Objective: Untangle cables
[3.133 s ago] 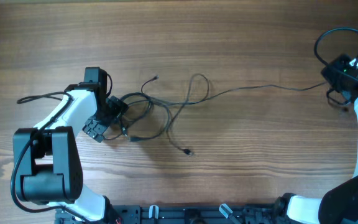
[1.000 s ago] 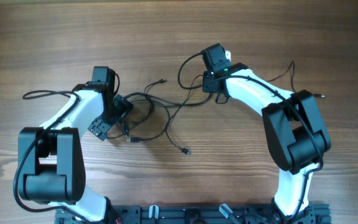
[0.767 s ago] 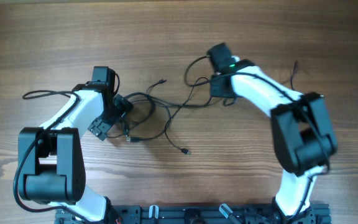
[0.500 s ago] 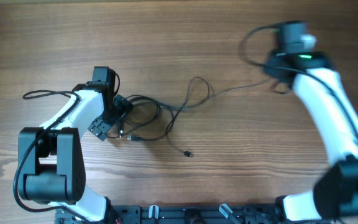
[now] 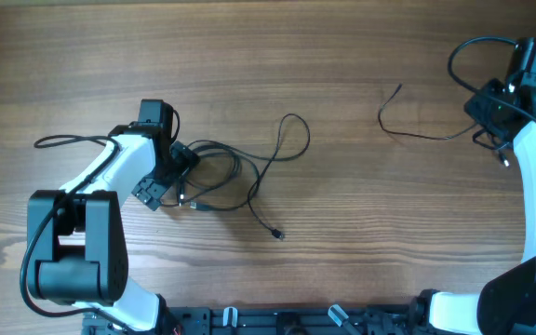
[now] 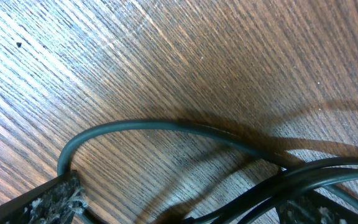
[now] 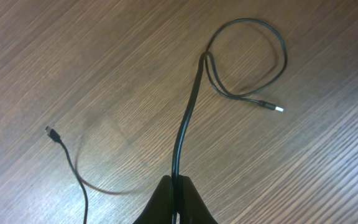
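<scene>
The tangle of thin black cables [image 5: 226, 172] lies left of the table's middle, with a loop toward [image 5: 296, 130] and a plug end [image 5: 278, 234]. My left gripper [image 5: 166, 177] sits on the tangle's left edge, jaws spread. In the left wrist view [image 6: 179, 211] cable strands [image 6: 166, 126] cross between the fingertips [image 6: 51, 199] close above the wood. My right gripper [image 5: 487, 126] is at the far right, shut on a separate cable [image 5: 426, 135] that trails left. In the right wrist view [image 7: 176, 193] the held cable [image 7: 188, 118] runs up to a loop with a plug [image 7: 273, 107].
A thicker arm cable [image 5: 68, 141] runs left from the left arm, and another loops above the right arm [image 5: 463, 60]. A second thin cord end with a plug [image 7: 51, 132] lies left of the right gripper. Wooden tabletop [image 5: 342, 233] all round.
My right arm swung from the tangle to the far right, drawing one cable out of the bundle so it lies apart. The tangle shrank leftward. The left arm has not moved.
</scene>
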### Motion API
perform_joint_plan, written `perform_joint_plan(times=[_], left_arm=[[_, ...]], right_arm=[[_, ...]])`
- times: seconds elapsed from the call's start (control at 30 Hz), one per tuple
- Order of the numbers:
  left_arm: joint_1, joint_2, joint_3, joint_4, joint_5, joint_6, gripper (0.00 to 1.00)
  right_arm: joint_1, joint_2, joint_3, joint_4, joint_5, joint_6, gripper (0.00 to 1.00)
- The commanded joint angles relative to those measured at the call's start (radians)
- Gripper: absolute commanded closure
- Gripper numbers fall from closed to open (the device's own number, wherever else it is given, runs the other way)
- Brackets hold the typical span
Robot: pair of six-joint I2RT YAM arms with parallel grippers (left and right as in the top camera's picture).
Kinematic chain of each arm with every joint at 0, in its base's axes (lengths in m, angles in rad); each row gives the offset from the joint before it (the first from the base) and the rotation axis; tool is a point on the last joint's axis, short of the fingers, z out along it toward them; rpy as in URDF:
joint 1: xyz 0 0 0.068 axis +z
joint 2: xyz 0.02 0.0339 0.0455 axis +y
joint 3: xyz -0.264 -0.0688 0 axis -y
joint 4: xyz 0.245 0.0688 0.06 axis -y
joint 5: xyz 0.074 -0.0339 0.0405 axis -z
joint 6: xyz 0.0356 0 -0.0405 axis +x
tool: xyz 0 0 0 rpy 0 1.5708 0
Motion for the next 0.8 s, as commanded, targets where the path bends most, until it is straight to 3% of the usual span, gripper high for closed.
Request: perform_joint_plan(times=[0.0, 0.1, 0.3, 0.33, 0.43, 0.53, 0.67, 0.77], left_arm=[[-0.008, 0.055, -0.043, -0.028, -0.022, -0.009, 0.00], [-0.008, 0.055, -0.043, -0.031, -0.022, -0.009, 0.00], [-0.008, 0.055, -0.043, -0.030, -0.022, -0.010, 0.00], [-0.008, 0.055, -0.043, -0.030, -0.022, -0.010, 0.00], [-0.008, 0.055, -0.043, -0.031, -0.022, -0.010, 0.00], [-0.008, 0.055, -0.043, -0.030, -0.022, -0.010, 0.00], [-0.008, 0.055, -0.043, -0.031, -0.022, -0.009, 0.00], [-0.008, 0.055, -0.043, -0.031, -0.022, -0.009, 0.00]], right_arm=[[-0.005, 0.007, -0.009, -0.007, 0.102, 0.104, 0.96], [-0.016, 0.007, -0.011, -0.005, 0.136, 0.169, 0.89], [-0.023, 0.042, -0.012, 0.056, 0.185, 0.109, 0.82], [-0.023, 0.056, -0.012, 0.070, 0.184, 0.092, 0.76], [-0.023, 0.106, -0.012, 0.107, 0.178, 0.039, 0.43], [-0.023, 0.175, -0.012, 0.144, 0.168, -0.017, 0.15], [-0.023, 0.283, -0.012, 0.203, 0.168, -0.081, 0.01], [-0.023, 0.358, -0.012, 0.261, 0.126, -0.186, 0.00]])
